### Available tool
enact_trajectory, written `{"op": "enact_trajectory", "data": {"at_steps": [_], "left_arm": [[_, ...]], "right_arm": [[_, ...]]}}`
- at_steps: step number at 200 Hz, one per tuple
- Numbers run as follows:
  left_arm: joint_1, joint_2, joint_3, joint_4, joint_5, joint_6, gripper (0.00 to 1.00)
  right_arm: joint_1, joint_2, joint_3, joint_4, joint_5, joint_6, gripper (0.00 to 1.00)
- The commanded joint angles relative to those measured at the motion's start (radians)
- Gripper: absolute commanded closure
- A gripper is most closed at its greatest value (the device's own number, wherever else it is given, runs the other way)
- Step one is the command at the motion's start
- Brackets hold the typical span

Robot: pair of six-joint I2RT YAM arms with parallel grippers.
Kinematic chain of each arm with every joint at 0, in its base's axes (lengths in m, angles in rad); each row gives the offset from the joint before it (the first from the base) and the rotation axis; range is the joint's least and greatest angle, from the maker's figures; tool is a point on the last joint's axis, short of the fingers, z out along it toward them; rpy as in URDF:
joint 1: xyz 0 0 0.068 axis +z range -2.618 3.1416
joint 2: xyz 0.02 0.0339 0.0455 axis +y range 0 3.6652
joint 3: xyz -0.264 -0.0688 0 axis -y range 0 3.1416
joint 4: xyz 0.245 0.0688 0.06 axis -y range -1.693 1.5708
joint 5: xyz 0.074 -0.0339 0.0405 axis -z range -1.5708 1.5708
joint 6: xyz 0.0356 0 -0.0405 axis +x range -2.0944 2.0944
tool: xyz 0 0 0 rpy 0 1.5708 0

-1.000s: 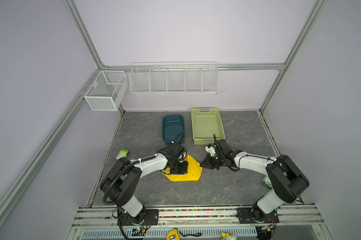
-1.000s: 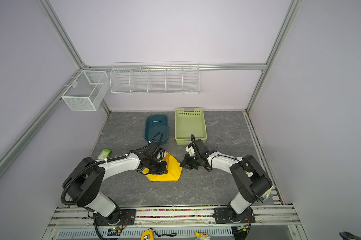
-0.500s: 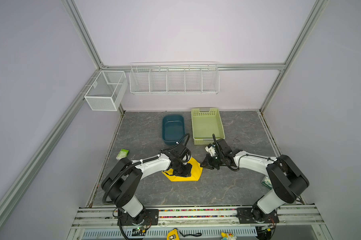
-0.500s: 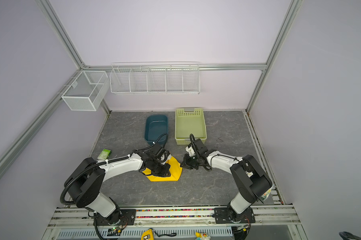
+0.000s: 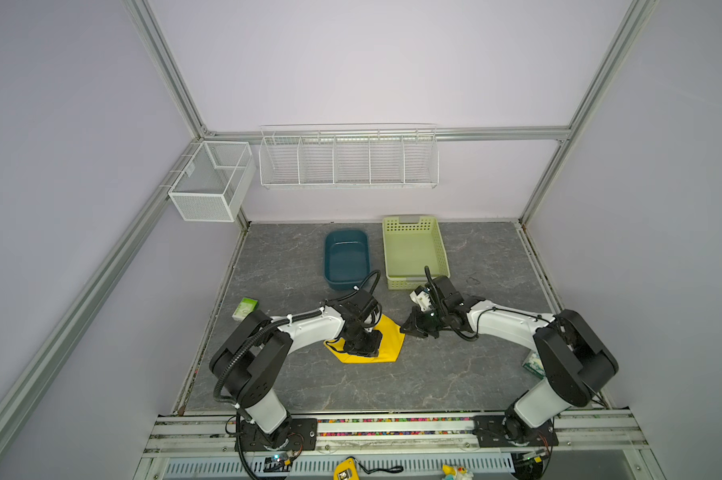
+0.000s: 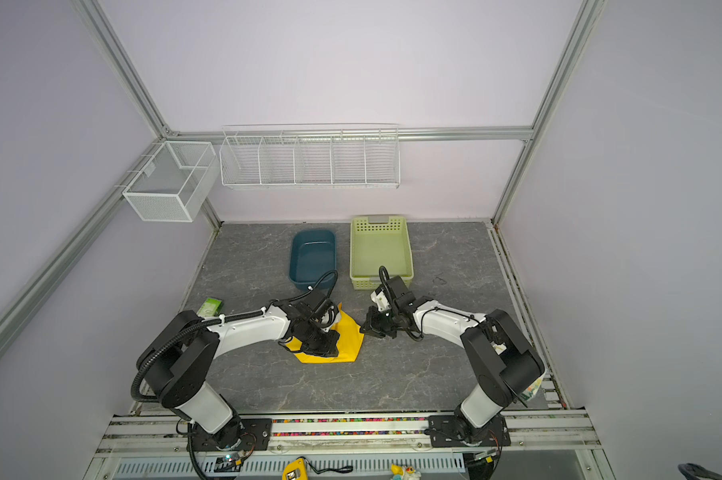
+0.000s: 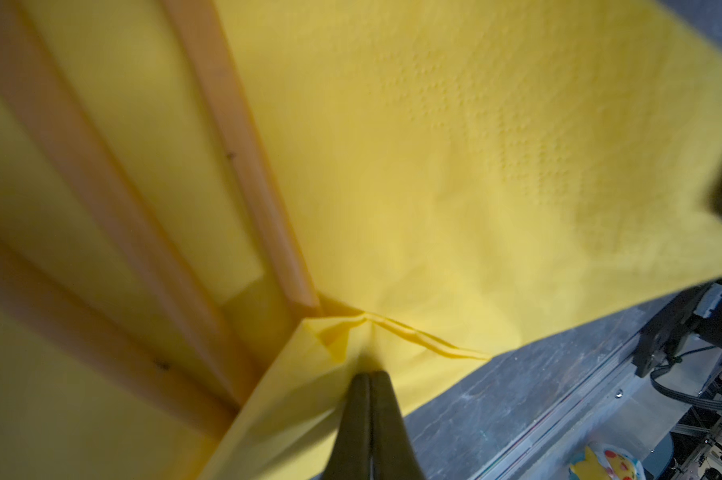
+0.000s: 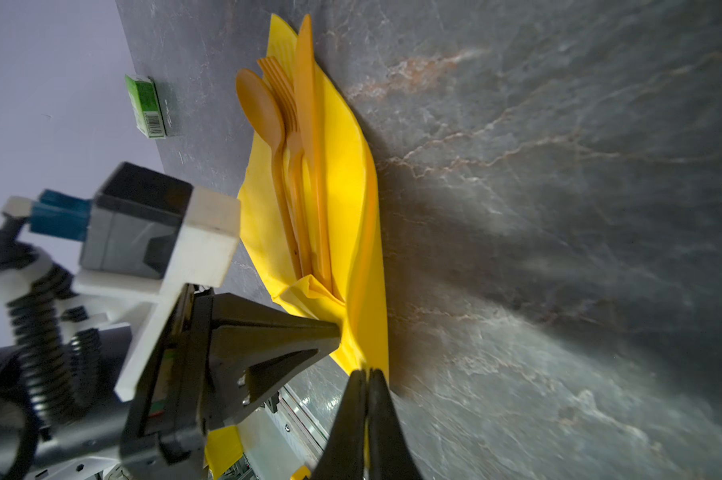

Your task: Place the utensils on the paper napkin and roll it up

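Fingers (image 7: 353, 415) of left gripper (image 7: 368, 376) and right gripper (image 8: 367, 374) clamp closed on paper napkin (image 8: 351, 187); green packet (image 8: 145, 106) bears barcode.

Handle ends of the slim orange-brown utensils (image 8: 297, 137) are covered by a fold of the thin yellow paper napkin (image 8: 351, 199). In both top views they are concealed beneath the black left gripper (image 5: 365, 347); in the left wrist view, blurred and cropped.
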Motion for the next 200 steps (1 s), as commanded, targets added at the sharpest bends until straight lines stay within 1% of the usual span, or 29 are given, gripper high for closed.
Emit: {"op": "enact_trajectory", "data": {"at_steps": [1, 15, 18, 28, 77, 114, 143, 154, 177, 200], "left_arm": [[-0.004, 0.016, 0.022, -0.019, -0.024, 0.021, 1.0], [-0.004, 0.018, 0.02, -0.018, -0.024, 0.02, 1.0], [-0.003, 0.019, 0.019, -0.017, -0.025, 0.02, 1.0], [-0.004, 0.02, 0.018, -0.016, -0.025, 0.02, 1.0], [-0.004, 0.021, 0.009, -0.004, -0.03, 0.011, 1.0], [-0.004, 0.004, 0.006, 0.008, -0.037, 0.001, 1.0], [-0.004, -0.013, -0.007, 0.035, -0.034, -0.016, 1.0], [-0.003, -0.023, -0.013, 0.039, -0.04, -0.023, 1.0], [-0.002, -0.064, -0.017, 0.031, -0.069, -0.034, 1.0], [0.003, -0.107, -0.022, 0.015, -0.102, -0.042, 1.0]], "right_arm": [[0.005, -0.012, 0.027, -0.023, -0.003, 0.001, 0.93], [0.013, -0.012, 0.027, -0.022, -0.009, 0.009, 0.93], [0.016, -0.011, 0.054, -0.022, -0.011, 0.013, 0.93], [0.027, -0.011, 0.066, -0.011, -0.018, 0.026, 0.93], [0.073, -0.009, 0.099, 0.1, -0.04, 0.133, 0.93], [0.09, 0.012, 0.087, 0.183, -0.055, 0.189, 0.93], [0.09, 0.015, 0.056, 0.283, -0.069, 0.259, 0.93], [0.09, 0.02, 0.058, 0.271, -0.063, 0.252, 0.93], [0.089, 0.021, 0.074, 0.174, -0.021, 0.192, 0.93], [0.086, 0.024, 0.084, 0.115, 0.004, 0.148, 0.93]]}}
